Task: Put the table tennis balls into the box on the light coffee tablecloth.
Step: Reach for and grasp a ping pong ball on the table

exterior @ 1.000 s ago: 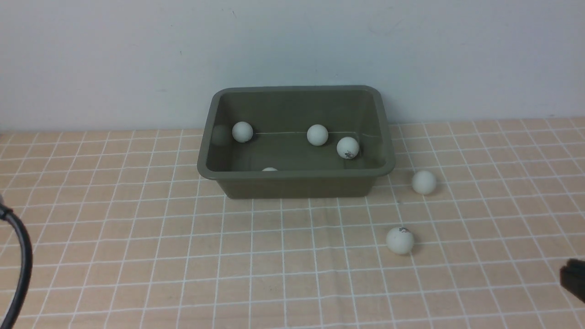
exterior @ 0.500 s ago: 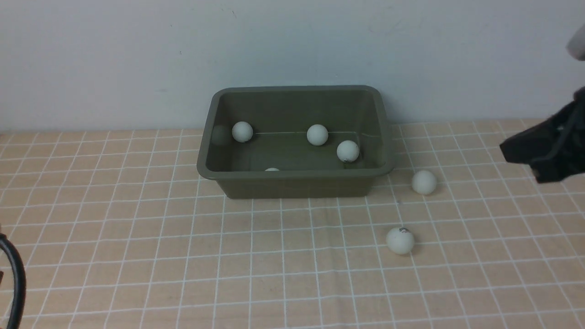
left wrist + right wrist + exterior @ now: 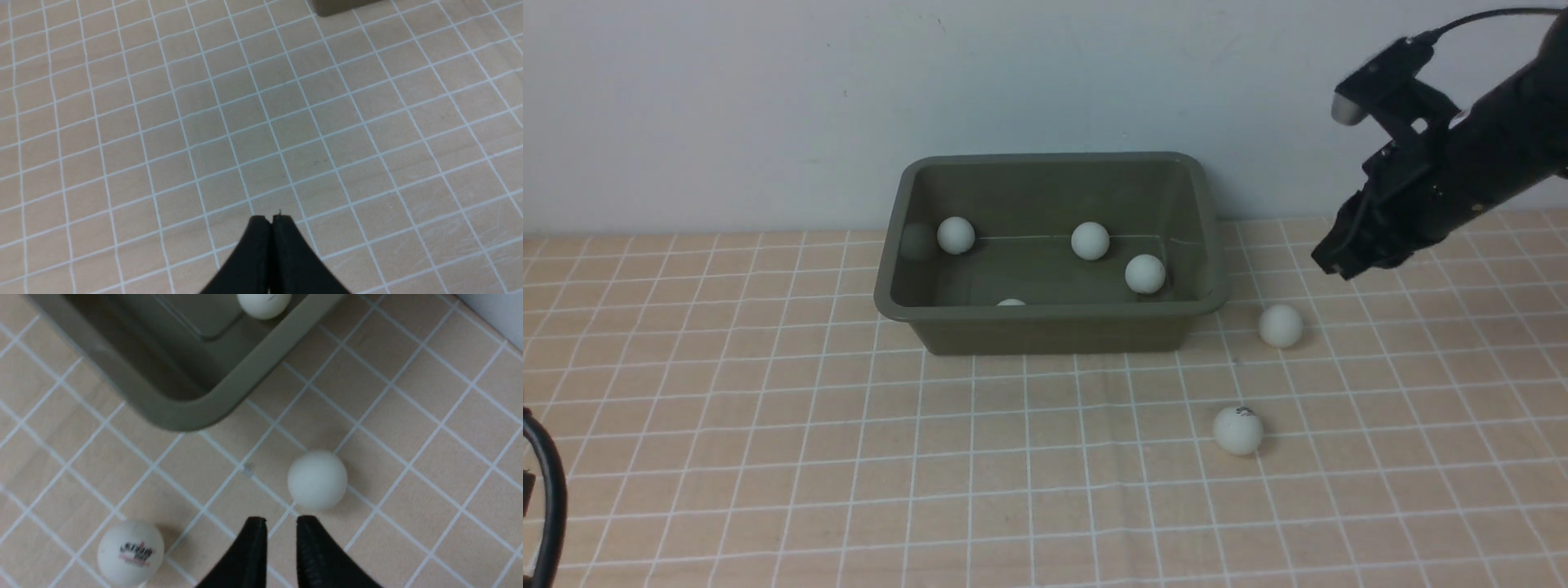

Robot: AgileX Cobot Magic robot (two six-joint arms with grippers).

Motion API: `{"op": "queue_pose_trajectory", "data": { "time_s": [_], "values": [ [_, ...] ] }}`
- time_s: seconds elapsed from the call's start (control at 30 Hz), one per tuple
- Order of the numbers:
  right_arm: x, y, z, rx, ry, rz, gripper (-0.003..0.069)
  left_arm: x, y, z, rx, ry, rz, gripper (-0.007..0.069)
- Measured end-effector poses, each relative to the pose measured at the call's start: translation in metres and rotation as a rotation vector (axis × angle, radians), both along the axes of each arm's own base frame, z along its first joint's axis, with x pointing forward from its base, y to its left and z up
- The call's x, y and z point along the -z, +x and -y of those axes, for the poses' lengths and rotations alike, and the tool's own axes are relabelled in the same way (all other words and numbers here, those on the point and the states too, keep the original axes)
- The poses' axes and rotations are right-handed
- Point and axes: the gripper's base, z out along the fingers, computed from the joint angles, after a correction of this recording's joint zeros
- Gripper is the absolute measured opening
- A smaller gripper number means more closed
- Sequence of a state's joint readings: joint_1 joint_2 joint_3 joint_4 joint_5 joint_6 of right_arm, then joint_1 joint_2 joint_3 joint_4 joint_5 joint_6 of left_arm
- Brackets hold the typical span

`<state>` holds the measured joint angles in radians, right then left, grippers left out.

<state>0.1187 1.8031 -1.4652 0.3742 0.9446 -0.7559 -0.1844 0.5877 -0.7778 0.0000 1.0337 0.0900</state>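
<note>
Table tennis balls (image 3: 1281,325): two lie on the tablecloth (image 3: 768,408) right of the box (image 3: 1054,333), one with unreadable print. Left claw (image 3: 271,220) together, right claw (image 3: 281,519) apart, empty.

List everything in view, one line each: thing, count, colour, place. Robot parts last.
table tennis balls: six, white; four inside the box, two on the tablecloth to its right, one plain, one printed.
box: one, olive-green, on the tablecloth near the wall.
tablecloth: one, peach-tan with a white grid, under everything.
wall: one, pale, behind the box.
cable: one, black, lower left edge of the front view.
left claw: one, black, shut, over bare tablecloth.
right claw: one, black, slightly open, above the tablecloth beside the plain ball.
</note>
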Motion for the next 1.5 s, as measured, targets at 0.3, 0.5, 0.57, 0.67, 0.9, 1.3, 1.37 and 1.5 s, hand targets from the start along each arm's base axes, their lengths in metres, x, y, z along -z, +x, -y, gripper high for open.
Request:
{"op": "queue_pose_trajectory", "data": {
  "time_s": [0.3,0.5,0.57,0.67,0.9,1.3,1.37,1.5],
  "values": [
    [0.038,0.039,-0.001,0.154,-0.013,-0.108,0.0482,0.0,0.0,0.002,0.007,-0.023,-0.004,-0.0069],
    [0.067,0.046,-0.006,0.169,-0.029,-0.19,0.0503,0.0,0.0,0.002,0.007,-0.025,-0.005,-0.0069],
    [0.07,0.046,-0.007,0.166,-0.031,-0.195,0.0505,0.0,0.0,0.002,0.007,-0.025,-0.005,-0.0069],
    [0.081,0.049,-0.016,0.153,-0.034,-0.192,0.0505,0.0,0.0,0.002,0.008,-0.027,-0.005,-0.0069],
    [0.101,0.056,-0.021,0.137,-0.092,-0.166,0.0499,0.0,-0.001,0.003,0.013,-0.042,-0.008,-0.0069],
    [0.082,0.064,-0.013,0.196,-0.175,-0.138,0.033,0.0,-0.001,0.004,0.016,-0.052,-0.01,-0.0069],
    [0.046,0.066,-0.015,0.193,-0.144,-0.088,0.033,0.0,-0.001,0.004,0.016,-0.052,-0.01,-0.0069],
    [-0.005,0.069,-0.03,0.133,0.031,-0.01,0.033,0.0,-0.001,0.004,0.016,-0.051,-0.009,-0.0069]
  ]
}}
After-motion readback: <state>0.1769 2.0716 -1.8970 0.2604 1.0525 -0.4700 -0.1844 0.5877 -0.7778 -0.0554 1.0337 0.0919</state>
